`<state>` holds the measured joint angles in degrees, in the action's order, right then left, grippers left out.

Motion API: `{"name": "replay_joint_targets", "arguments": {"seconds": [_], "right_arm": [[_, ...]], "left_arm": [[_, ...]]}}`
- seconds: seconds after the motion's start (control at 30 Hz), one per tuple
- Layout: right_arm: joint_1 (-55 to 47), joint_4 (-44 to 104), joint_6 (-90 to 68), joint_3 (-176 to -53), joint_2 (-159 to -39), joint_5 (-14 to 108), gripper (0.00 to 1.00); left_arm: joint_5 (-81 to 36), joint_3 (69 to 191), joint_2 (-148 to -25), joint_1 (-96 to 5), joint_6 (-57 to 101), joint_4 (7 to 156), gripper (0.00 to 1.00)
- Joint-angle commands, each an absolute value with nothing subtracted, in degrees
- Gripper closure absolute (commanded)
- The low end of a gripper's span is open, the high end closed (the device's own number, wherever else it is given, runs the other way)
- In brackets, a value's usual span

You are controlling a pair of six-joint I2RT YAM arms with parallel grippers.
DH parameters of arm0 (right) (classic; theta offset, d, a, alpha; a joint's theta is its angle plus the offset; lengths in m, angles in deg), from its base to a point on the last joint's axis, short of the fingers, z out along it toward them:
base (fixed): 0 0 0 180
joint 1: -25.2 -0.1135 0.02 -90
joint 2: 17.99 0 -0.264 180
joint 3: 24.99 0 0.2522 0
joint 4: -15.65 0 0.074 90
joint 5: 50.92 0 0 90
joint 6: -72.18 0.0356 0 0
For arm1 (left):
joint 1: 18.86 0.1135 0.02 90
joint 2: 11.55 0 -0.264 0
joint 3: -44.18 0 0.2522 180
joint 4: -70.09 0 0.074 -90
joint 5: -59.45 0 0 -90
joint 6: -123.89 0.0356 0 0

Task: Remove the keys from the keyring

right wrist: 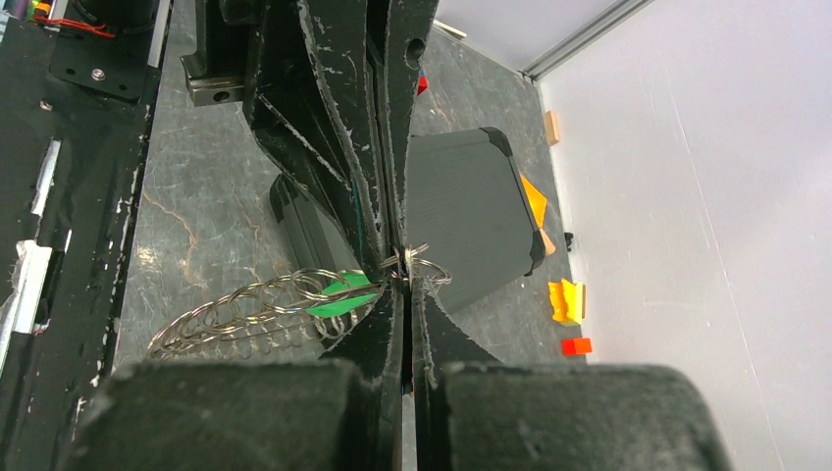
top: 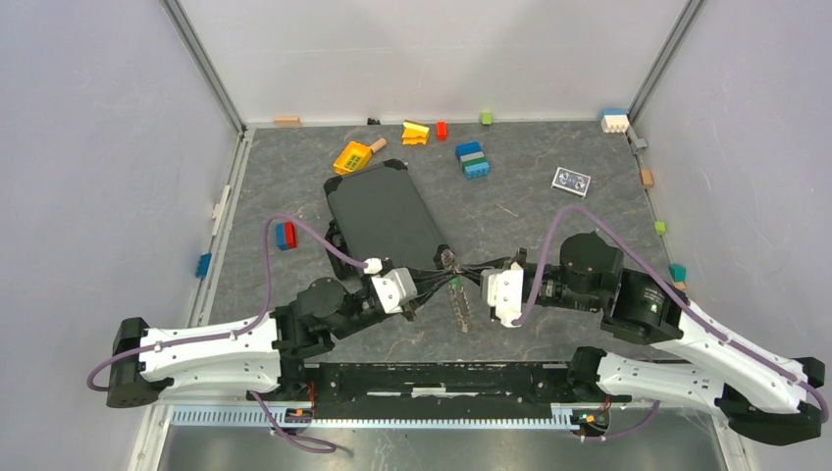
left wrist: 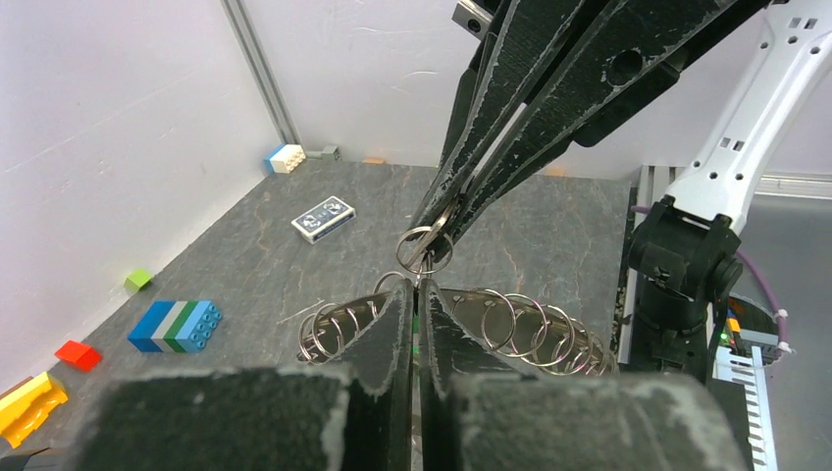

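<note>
Both your tools are pinched shut and meet tip to tip above the table (top: 549, 245). The left gripper (left wrist: 417, 294) is closed on the keyring (left wrist: 510, 324). Its loops fan out to either side of the fingers, and a green tag (right wrist: 338, 294) shows just below and to the side of the tips. The right gripper (left wrist: 432, 231) comes in from the opposite side and is clamped on a small ring (left wrist: 424, 252) that stands up just ahead of the left tips. From these views you cannot tell whether that small ring carries a key or is only a link.

The keys (top: 458, 306) hang as a crowded bunch straight below the point where the two tools meet, clear of the table as far as the overhead view shows. A black case (right wrist: 471, 196) lies on the table beyond and below the right gripper, apart from the bunch.

On progress, no loose key shows on the table in any view, and the bunch looks full. Judge the task as barely begun: the hold is set, one tool bracing the keyring and the other on a single ring, but nothing has come off yet. All of the keys, or very nearly all, are left for you to work off one at a time.
</note>
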<state>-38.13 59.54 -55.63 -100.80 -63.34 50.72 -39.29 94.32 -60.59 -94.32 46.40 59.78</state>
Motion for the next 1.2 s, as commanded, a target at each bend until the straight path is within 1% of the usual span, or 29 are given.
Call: {"name": "replay_joint_targets", "arguments": {"seconds": [0.0, 0.23, 0.7, 1.17], "right_arm": [[-38.2, 56.7, -56.1, -101.0, -61.9, 51.5, 1.0], [-38.3, 55.3, -57.1, -99.3, -59.9, 50.8, 1.0], [-38.3, 54.7, -58.0, -96.7, -57.7, 50.0, 1.0], [-38.3, 54.4, -57.2, -93.7, -56.9, 49.4, 1.0]], "left_arm": [[-37.3, 97.0, -60.3, -94.3, 46.5, 59.6, 0.98], [-40.9, 99.7, -61.6, -94.2, 45.5, 65.6, 0.98], [-48.9, 101.1, -61.6, -94.3, 45.0, 71.9, 0.98], [-52.5, 100.2, -60.5, -94.3, 44.5, 70.7, 0.98]]}}
